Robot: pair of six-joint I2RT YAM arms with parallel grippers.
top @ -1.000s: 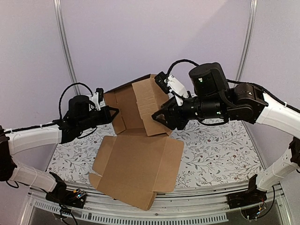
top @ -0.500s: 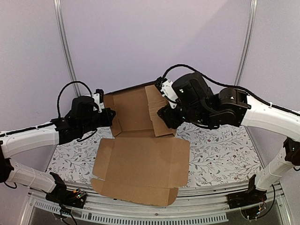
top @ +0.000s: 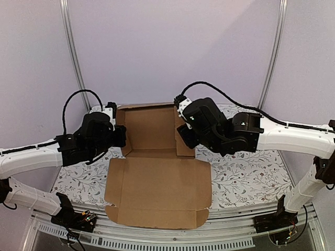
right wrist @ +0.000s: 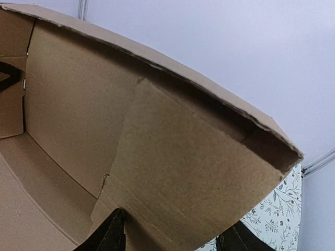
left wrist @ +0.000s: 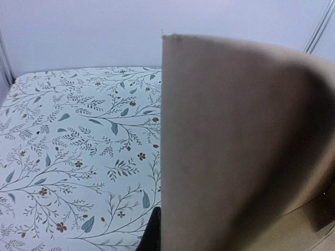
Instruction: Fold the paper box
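Note:
The paper box (top: 157, 191) is a brown cardboard sheet. Its wide front panel hangs in the air above the table, and its back panel (top: 151, 128) stands upright with the side flaps turned forward. My left gripper (top: 121, 137) is shut on the left flap. In the left wrist view that flap (left wrist: 235, 146) fills the right half, with one dark fingertip (left wrist: 153, 230) at its edge. My right gripper (top: 183, 137) is open at the right flap. In the right wrist view the flap (right wrist: 193, 172) lies across its spread jaws (right wrist: 175, 232).
The table carries a white floral cloth (top: 246, 172). Purple walls with metal poles (top: 73, 52) close off the back. The table's metal front rail (top: 157, 238) runs just below the box's near edge. Both arm bases stand at the near corners.
The back panel has swung from tilted and skewed to upright and square to the camera. The front panel has straightened. My right arm has moved lower at the right flap.

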